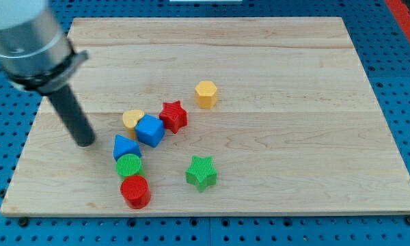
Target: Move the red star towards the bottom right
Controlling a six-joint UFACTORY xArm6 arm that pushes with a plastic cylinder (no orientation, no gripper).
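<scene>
The red star [173, 116] lies near the middle of the wooden board [280, 68], touching the blue cube [150, 130] at its lower left. A yellow heart [132, 119] sits just left of the blue cube. My tip [85, 142] rests on the board to the left of this cluster, about a block's width left of the blue triangular block [125, 147] and well left of the red star. It touches no block.
A yellow hexagon [206, 93] lies up and right of the red star. A green cylinder [130, 166] and a red cylinder [135, 191] sit below the blue triangular block. A green star [201, 172] lies below the red star.
</scene>
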